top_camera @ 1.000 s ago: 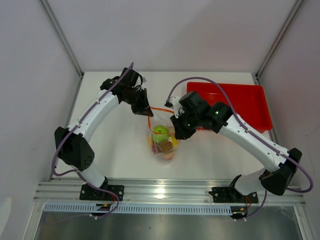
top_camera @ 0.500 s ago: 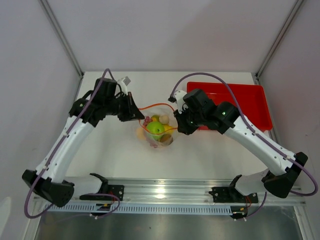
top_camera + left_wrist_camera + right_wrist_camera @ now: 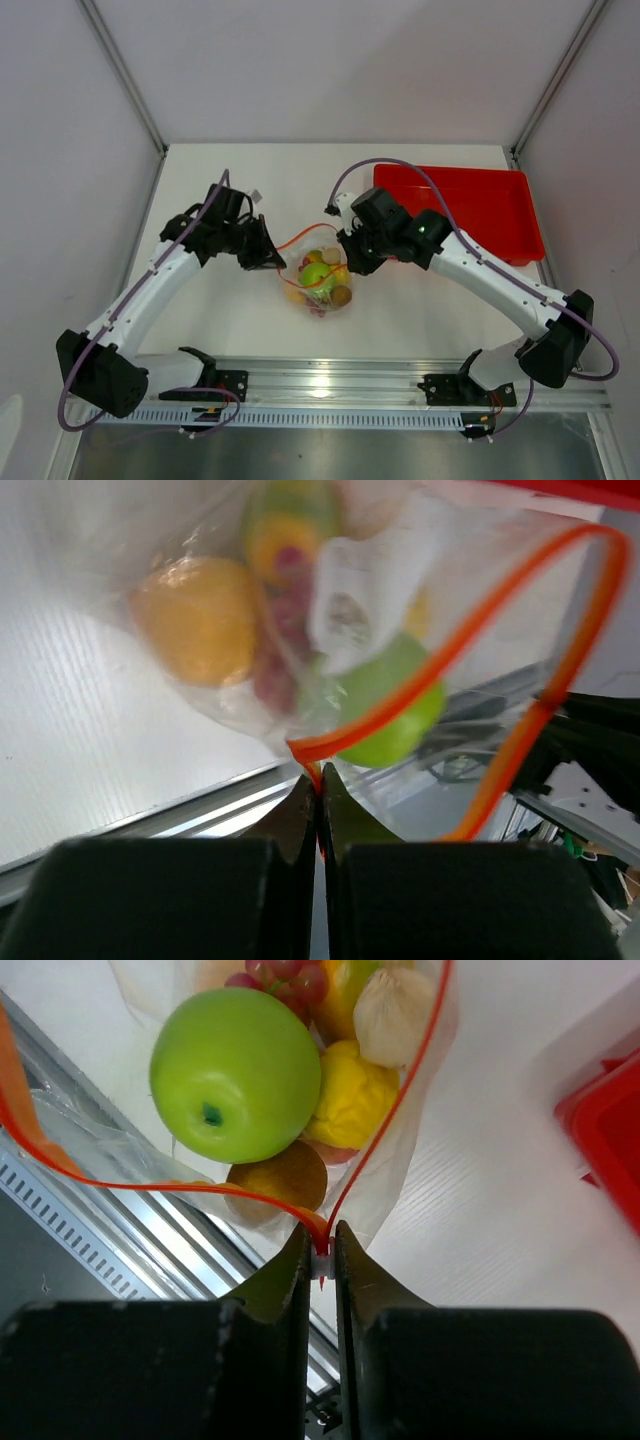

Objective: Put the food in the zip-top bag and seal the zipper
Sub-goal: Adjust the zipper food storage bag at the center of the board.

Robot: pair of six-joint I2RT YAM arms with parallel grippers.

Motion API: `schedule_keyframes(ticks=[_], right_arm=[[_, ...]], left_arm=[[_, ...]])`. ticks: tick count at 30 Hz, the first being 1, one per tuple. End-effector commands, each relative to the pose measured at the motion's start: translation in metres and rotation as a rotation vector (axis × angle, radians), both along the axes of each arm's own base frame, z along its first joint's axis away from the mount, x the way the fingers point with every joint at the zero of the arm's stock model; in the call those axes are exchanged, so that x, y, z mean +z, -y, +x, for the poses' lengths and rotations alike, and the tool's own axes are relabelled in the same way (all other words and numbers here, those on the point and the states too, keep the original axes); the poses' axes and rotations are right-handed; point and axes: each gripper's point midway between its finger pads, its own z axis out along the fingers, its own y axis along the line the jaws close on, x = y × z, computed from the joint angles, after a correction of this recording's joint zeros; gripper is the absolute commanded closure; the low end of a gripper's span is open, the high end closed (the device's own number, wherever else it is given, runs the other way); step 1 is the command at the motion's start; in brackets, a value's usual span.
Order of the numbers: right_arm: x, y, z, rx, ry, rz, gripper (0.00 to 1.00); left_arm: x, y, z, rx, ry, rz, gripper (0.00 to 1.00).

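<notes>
The bag (image 3: 318, 285) is hanging above mid-counter (image 3: 230, 310) between the arms, fruit packed inside, a green apple (image 3: 235, 1072) showing. We're seeing the zipper (image 3: 325, 743) gaping in a loop, left fingers (image 3: 295, 815) pinching one end, right fingers (image 3: 285, 1270) pinching the other.

Food (image 3: 318, 272) in zip-top bag (image 3: 319, 308), mid-table (image 3: 230, 320); tray (image 3: 480, 200) behind, right.
</notes>
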Motion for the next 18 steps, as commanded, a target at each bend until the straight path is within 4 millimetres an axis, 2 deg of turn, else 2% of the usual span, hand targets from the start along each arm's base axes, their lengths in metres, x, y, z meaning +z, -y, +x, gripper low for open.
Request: schedule_keyframes(ticks=[1, 5, 6, 8, 9, 10, 11, 13, 14, 16, 18], right_arm=[[0.056, -0.016, 0.021, 0.009, 0.142, 0.094, 1.0], [0.076, -0.014, 0.02, 0.007, 0.164, 0.112, 1.0], [0.079, -0.012, 0.018, 0.01, 0.171, 0.117, 1.0], [0.07, -0.008, 0.016, 0.03, 0.172, 0.098, 1.0], [0.065, -0.008, 0.015, 0.036, 0.167, 0.09, 1.0], [0.06, -0.009, 0.015, 0.039, 0.163, 0.088, 1.0], [0.046, -0.007, 0.013, 0.042, 0.141, 0.067, 1.0], [0.036, -0.009, 0.015, 0.049, 0.14, 0.06, 1.0], [0.032, -0.009, 0.018, 0.045, 0.144, 0.053, 1.0], [0.023, -0.01, 0.023, 0.046, 0.158, 0.033, 1.0], [0.02, -0.009, 0.029, 0.037, 0.168, 0.017, 1.0]], left_arm=[[0.089, 0.007, 0.018, 0.003, 0.232, -0.1, 0.99], [0.118, 0.004, 0.009, 0.007, 0.285, -0.133, 0.99], [0.116, 0.003, 0.007, 0.012, 0.283, -0.133, 0.99], [0.11, 0.0, 0.004, 0.02, 0.28, -0.126, 0.99], [0.085, -0.001, -0.002, 0.023, 0.21, -0.11, 0.99], [0.077, 0.001, -0.003, 0.018, 0.194, -0.117, 0.99], [0.044, -0.001, -0.014, 0.026, 0.11, -0.105, 1.0], [0.034, 0.002, -0.016, 0.024, 0.099, -0.133, 0.99], [0.019, 0.0, -0.022, 0.03, 0.065, -0.122, 0.99], [0.011, -0.006, -0.026, 0.048, 0.061, -0.095, 0.99], [0.012, -0.012, -0.027, 0.057, 0.076, -0.071, 0.99]])
